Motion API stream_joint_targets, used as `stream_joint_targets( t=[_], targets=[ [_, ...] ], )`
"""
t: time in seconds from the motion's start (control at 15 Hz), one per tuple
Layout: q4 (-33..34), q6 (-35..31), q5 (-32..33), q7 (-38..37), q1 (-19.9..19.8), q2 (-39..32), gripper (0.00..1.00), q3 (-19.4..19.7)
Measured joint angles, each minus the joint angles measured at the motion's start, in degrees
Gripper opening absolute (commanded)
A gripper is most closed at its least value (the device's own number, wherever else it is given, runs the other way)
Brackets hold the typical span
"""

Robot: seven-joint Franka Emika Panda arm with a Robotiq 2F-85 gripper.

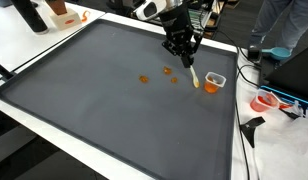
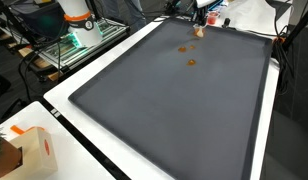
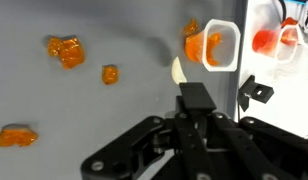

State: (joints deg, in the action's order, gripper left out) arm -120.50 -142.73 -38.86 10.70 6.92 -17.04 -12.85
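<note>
Three orange chunks sit ahead-left of my claw, which looks pinched tight on a pale scoop poking out front, just beside the cup. Light, thin, stiff, I'd judge; grip the handle firmly.

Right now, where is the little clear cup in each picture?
In an exterior view: clear cup at the mat's right edge.
In an exterior view: far top edge, tiny and hard to tell.
Wrist view: top right, past the cream stick the gripper holds.
Shared landmark: orange pieces on the mat.
</note>
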Motion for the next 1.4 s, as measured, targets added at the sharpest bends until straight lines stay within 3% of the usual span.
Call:
stream_joint_targets(
  t=[0.8,1.4],
  targets=[
    [-0.1,0.0,22.7,-23.0,3.9,3.0,0.03,1.9],
    [0.9,3.8,32.6,-31.7,6.4,6.4,0.03,2.5]
  ],
)
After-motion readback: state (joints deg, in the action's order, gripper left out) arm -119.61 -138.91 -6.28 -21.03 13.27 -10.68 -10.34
